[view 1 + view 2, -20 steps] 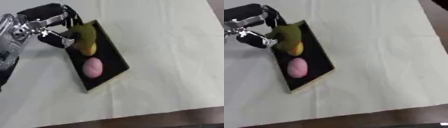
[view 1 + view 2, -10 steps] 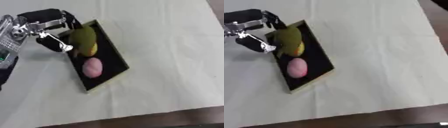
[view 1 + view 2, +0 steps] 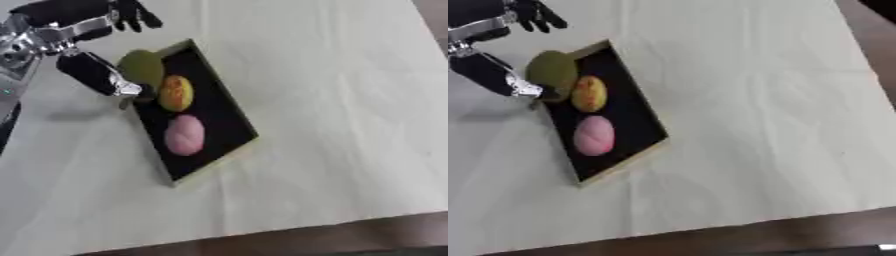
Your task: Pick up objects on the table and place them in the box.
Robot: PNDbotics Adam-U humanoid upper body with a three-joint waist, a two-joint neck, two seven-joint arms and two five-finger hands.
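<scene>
A shallow black box (image 3: 229, 119) with a tan rim lies askew on the cream tablecloth. Three things rest in it: an olive-green round fruit (image 3: 142, 70) at its upper end, a yellow-orange fruit (image 3: 176, 93) just below, and a pink round thing (image 3: 185, 135) lower down. My left hand (image 3: 86, 70) hovers at the box's upper left corner, open, fingers spread above the green fruit and thumb beside it, holding nothing. The right hand is out of view.
The cream cloth (image 3: 754, 100) covers the table to the right of the box. The table's front edge and dark floor (image 3: 737, 240) run along the bottom.
My left hand has opened beside the green fruit, which now lies in the box. The camera has not shifted.
</scene>
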